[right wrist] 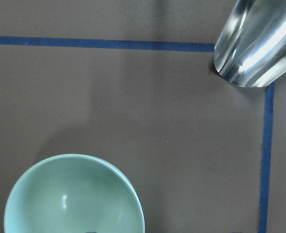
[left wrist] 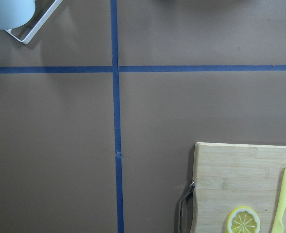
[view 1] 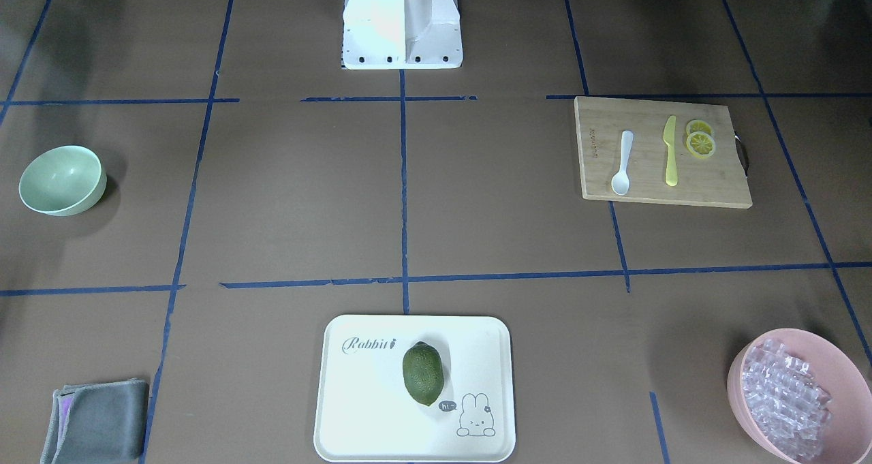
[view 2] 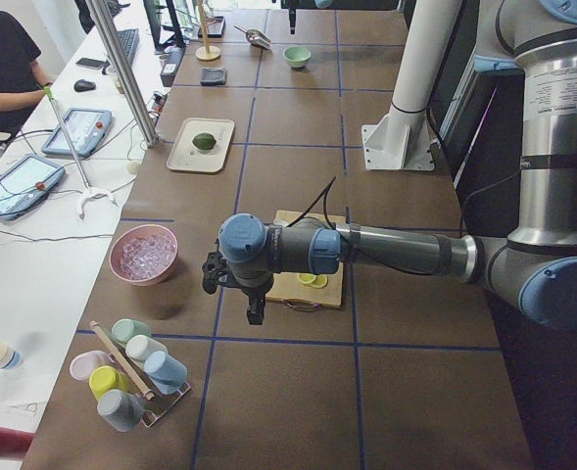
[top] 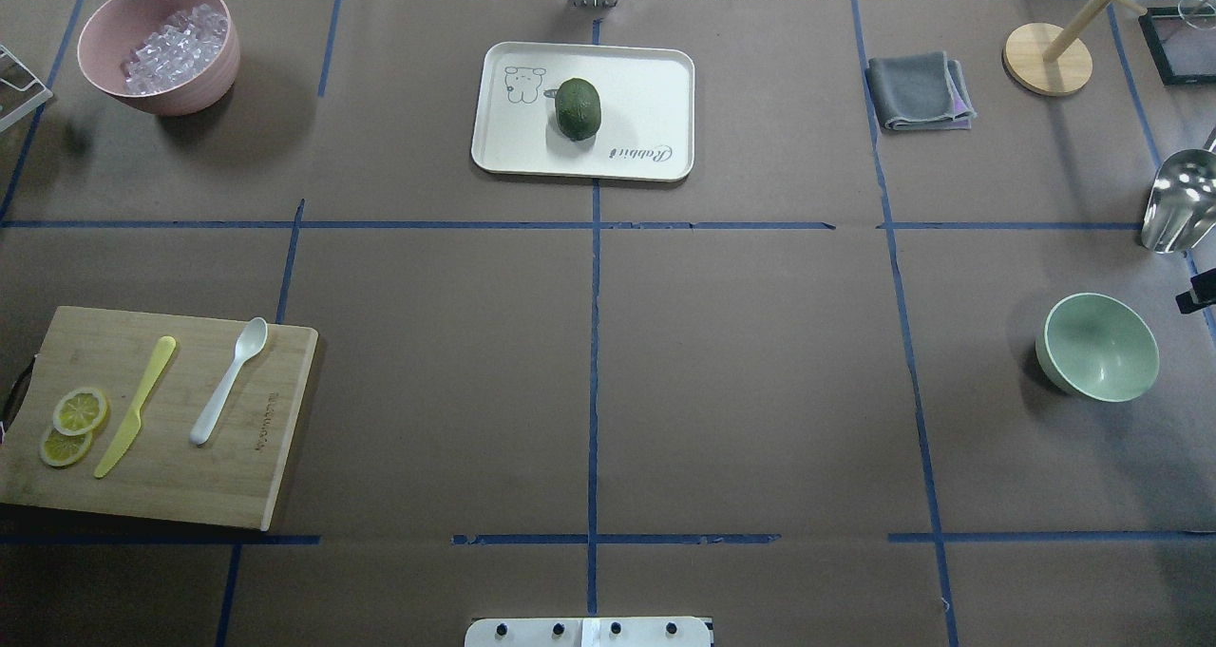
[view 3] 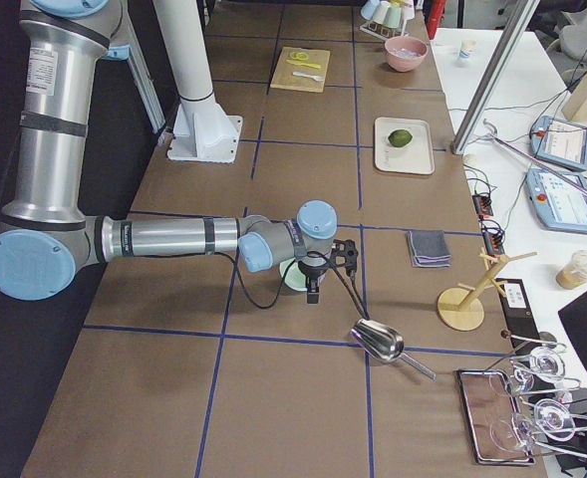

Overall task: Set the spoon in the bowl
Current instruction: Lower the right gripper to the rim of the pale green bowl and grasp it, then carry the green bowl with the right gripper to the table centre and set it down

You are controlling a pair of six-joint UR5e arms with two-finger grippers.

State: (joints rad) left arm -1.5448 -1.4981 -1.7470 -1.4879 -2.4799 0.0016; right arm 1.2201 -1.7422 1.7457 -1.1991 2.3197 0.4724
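The white spoon (view 1: 622, 163) lies on a wooden cutting board (view 1: 647, 188) beside a yellow knife (view 1: 671, 150) and lemon slices (view 1: 700, 140); it also shows in the overhead view (top: 228, 381). The mint-green bowl (view 1: 61, 180) stands empty at the table's other end, also in the overhead view (top: 1097, 346) and under the right wrist camera (right wrist: 75, 199). My left gripper (view 2: 255, 305) hangs above the table just beyond the board's outer end. My right gripper (view 3: 313, 287) hangs over the bowl's area. Both are open.
A pink bowl (view 1: 736, 382) of clear cubes, a white tray (view 1: 354, 409) with a green fruit (view 1: 422, 373) and a grey cloth (view 1: 95, 420) lie along the far side. A metal scoop (top: 1178, 200) lies near the bowl. A cup rack (view 2: 131, 377) stands past the board.
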